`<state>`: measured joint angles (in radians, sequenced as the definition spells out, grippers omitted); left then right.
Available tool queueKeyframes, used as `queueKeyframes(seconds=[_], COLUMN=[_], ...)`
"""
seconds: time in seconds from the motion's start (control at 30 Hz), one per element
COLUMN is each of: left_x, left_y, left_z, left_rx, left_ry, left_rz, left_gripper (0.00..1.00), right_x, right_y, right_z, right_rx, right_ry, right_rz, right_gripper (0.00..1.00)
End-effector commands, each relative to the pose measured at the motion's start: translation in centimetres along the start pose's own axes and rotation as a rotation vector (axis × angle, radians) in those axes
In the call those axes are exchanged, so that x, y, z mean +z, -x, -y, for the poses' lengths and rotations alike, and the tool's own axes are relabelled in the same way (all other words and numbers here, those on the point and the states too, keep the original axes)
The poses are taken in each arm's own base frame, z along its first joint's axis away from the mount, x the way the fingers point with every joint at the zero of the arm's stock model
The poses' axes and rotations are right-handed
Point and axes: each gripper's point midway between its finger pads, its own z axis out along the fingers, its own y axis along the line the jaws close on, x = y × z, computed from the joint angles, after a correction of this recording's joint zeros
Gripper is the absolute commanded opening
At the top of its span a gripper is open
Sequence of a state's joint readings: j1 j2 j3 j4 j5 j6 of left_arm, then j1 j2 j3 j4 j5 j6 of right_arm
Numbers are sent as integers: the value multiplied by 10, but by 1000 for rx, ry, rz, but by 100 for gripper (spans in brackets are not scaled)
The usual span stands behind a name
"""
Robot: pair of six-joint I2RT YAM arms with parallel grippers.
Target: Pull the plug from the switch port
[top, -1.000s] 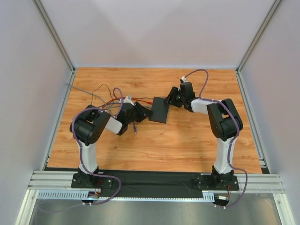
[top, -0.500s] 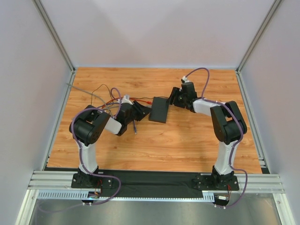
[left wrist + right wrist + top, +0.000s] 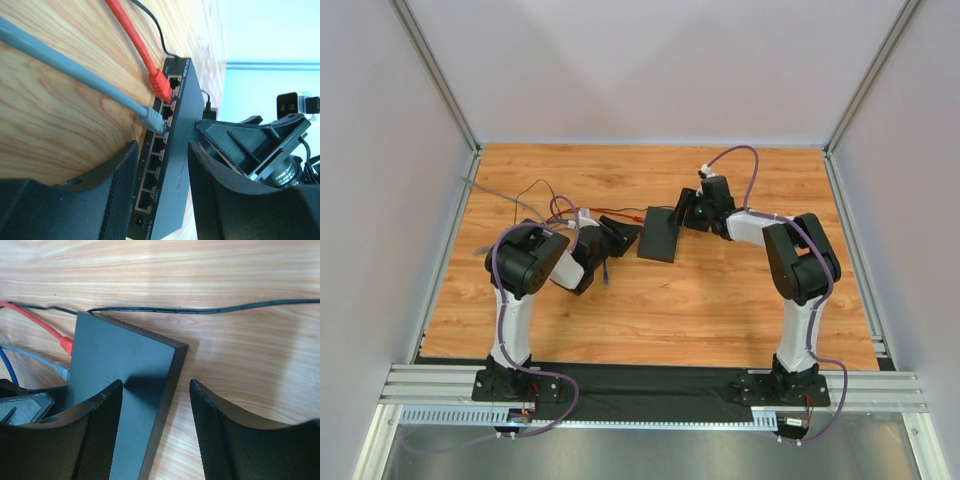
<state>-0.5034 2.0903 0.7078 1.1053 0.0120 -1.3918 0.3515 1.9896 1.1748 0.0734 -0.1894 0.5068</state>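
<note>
The wood-grain table [image 3: 740,300] carries the whole setup. The flat matte-black rectangular switch [image 3: 659,234] lies at mid-table between the two arms. Its long axis runs near-to-far, slightly tilted.

The left gripper [image 3: 628,236] sits just beside the switch's left edge and the right gripper [image 3: 682,212] is at the far right corner. The port face looks left, so the left arm is the nearer one to the plugs. Any plug must come out leftward along the table, across the long axis.

- Left gripper [image 3: 161,150]: jaws parted, nothing grasped. The port row runs up out of the gap between them.
- Right gripper [image 3: 156,385]: jaws parted and astride the switch [image 3: 120,360] at its corner — one finger over the top face, the other over bare wood. It is not clamped, and whether a pad presses the lid cannot be told.

The left wrist view alone shows the port face of the switch [image 3: 180,150]. A red moulded plug [image 3: 161,87] and a grey moulded plug [image 3: 154,120] are seated with one empty port between them ahead of the fingertips, and the nearer ports are vacant.

The right wrist view shows the thin black cable [image 3: 200,309] trailing off the far edge and a blue cable [image 3: 9,372] at the left margin — its end is hidden.

The pictures do not settle which plug is meant.
</note>
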Motion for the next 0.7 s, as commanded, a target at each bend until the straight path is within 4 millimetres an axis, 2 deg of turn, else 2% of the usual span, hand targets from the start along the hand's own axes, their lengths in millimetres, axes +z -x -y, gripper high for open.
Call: queueKeyframes(seconds=[0.0,0.1,0.23,0.43,0.67], left_x=[2,3,8,14,10], left_y=[13,13,13,7,-1], left_z=[-4,-20,-29,-29,-39], left_rx=[-11,-60,-77,-87,-110], left_ry=[13,111,195,219,261], left_rz=[77,92,93,87,78], left_gripper=[52,50,49,49,44], right_x=[8,9,11,11,11], right_y=[6,5,5,5,6], right_z=[-9,-8,-8,-8,-6], right_rx=[-27,-27,-28,-35,-33], right_ry=[31,25,21,13,1], right_rz=[7,6,3,0,0], right_gripper=[58,58,58,57,57])
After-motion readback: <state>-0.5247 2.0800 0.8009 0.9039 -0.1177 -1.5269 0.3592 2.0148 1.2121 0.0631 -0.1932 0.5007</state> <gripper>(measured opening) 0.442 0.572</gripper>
